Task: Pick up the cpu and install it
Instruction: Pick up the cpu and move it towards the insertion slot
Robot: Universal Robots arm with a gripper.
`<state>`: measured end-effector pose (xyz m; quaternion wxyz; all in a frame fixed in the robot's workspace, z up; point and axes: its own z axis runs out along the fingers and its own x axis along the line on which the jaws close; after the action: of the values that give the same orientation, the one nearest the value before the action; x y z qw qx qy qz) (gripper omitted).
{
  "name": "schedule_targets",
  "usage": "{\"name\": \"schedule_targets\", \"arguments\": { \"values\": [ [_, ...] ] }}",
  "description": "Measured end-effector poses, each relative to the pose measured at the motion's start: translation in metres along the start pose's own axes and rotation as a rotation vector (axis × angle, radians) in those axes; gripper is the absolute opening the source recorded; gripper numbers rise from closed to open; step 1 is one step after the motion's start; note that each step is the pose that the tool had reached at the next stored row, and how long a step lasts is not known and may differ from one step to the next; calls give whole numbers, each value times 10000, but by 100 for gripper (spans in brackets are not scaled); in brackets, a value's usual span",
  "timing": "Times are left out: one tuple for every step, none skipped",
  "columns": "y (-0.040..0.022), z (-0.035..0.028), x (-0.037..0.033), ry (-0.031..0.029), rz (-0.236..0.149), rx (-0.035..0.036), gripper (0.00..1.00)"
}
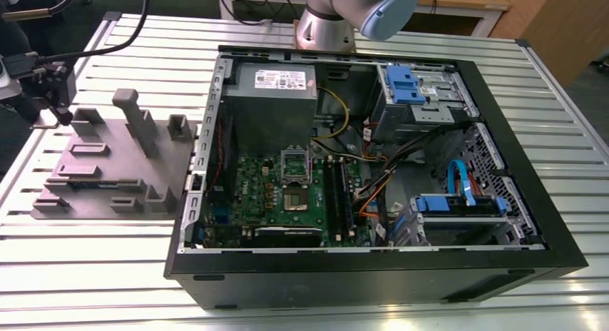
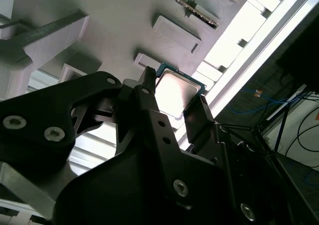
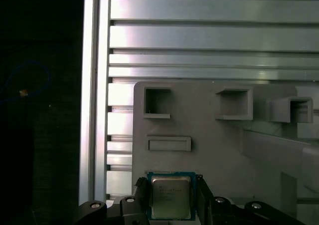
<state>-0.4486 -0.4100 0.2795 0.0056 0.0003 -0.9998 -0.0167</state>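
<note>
A shiny metal table (image 1: 95,260) with long slats holds it all. On it lies a big open computer case (image 1: 381,277), and on the exterior view's left sits a grey tray (image 1: 105,160). My gripper (image 3: 171,180) is over that tray, pinching the cpu (image 3: 171,197) by two sides. I think I am at the picking-up step. The socket (image 1: 297,197) in the case is well apart, so I need a firm, flat hold
</note>
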Motion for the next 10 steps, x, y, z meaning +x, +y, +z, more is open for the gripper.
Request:
{"name": "schedule_targets", "arguments": {
  "values": [
    [0, -2, 0, 3, 0, 2, 47],
    [0, -2, 0, 3, 0, 3, 47],
    [0, -2, 0, 3, 0, 3, 47],
    [0, -2, 0, 3, 0, 3, 47],
    [0, -5, 0, 3, 0, 3, 47],
    [0, -9, 1, 5, 0, 4, 47],
    [0, -15, 1, 6, 0, 4, 47],
    [0, -20, 1, 4, 0, 4, 47],
    [1, -25, 0, 3, 0, 3, 47],
    [1, -33, 1, 4, 0, 3, 47]
  ]
}}
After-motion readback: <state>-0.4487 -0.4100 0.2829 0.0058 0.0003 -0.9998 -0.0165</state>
